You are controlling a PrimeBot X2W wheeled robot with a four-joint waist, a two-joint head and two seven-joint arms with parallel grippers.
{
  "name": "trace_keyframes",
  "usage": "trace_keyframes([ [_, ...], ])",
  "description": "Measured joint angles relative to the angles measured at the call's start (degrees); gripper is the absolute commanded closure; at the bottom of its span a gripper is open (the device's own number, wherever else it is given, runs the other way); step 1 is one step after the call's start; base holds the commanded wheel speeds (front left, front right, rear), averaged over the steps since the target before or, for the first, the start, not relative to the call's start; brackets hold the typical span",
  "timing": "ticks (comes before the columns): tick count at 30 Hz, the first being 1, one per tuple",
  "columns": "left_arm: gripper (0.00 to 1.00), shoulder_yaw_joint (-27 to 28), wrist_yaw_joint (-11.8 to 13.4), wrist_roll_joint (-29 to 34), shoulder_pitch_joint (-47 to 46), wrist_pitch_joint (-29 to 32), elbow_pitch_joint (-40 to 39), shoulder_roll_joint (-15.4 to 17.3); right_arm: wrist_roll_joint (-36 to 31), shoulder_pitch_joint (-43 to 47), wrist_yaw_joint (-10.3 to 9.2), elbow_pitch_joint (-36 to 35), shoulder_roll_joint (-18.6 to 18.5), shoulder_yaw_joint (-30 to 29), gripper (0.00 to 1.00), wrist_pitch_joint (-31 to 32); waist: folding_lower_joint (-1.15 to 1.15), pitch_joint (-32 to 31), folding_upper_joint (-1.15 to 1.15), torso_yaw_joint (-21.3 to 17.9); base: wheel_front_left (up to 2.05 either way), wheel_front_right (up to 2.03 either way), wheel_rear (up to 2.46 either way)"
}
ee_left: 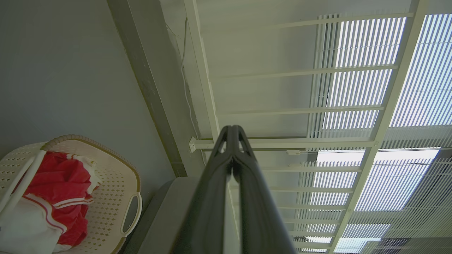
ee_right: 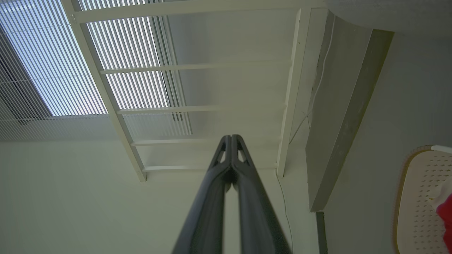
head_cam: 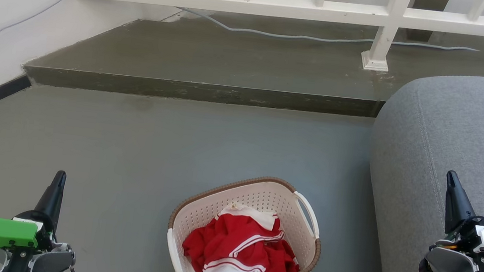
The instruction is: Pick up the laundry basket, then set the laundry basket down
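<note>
One cream, perforated laundry basket (head_cam: 214,211), brown-rimmed; left end effector (head_cam: 60,176), right end effector (head_cam: 451,176) closed, empty.

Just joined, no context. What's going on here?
Nothing is being handled yet. The laundry basket sits on the grey floor beside the grey sofa, with red and white clothes in it. The left gripper and right gripper are off to either side of it, jaws shut and empty, not touching it. The pickup has not started.
</note>
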Motion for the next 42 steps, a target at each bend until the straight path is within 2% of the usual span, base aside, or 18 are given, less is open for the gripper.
trace_keyframes([
  [42,1.00,0.0,0.0,0.0,0.0,0.0,0.0,0.0,0.0,0.0,0.00,0.0,0.0,0.0,1.00,0.0,0.00,0.0,0.00,0.0,0.00,0.00,0.00],
])
